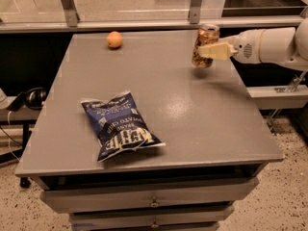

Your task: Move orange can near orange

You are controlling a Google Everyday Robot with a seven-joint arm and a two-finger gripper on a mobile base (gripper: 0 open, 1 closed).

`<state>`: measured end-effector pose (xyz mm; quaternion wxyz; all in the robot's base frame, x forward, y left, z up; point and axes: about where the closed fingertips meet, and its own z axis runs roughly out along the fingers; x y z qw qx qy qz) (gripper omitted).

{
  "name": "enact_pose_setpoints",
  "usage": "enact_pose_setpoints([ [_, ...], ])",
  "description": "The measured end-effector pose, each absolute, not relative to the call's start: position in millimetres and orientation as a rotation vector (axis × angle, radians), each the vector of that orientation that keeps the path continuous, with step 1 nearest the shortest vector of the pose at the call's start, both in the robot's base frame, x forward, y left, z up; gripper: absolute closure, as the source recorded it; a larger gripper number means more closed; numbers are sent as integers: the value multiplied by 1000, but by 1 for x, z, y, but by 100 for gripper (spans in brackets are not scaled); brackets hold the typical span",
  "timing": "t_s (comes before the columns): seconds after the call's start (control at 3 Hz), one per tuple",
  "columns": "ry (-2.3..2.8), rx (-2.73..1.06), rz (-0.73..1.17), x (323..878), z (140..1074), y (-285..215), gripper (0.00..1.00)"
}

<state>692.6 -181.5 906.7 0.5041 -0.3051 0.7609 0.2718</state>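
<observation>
Orange can is in the gripper near the far right corner of the counter, with the cream fingers clamped across its middle from the right. It leans a little, and its base is clear of the top. The orange lies near the far left corner, close to the back edge and well apart from the can.

The step in hand, as I judge it, is the carry leftward. To do it well I'd get the can upright first. I'd then travel along the back edge, away from the chip bag at the front left. I'd stop just short of the fruit, since a nudge would set it rolling, and lower the can flat before letting go.
</observation>
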Motion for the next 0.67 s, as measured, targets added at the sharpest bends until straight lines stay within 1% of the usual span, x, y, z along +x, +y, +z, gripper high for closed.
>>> enact_pose_setpoints([
  [0.33,1831,-743,661,693,907,-178,100],
  [0.67,1831,-743,661,693,907,-177,100],
])
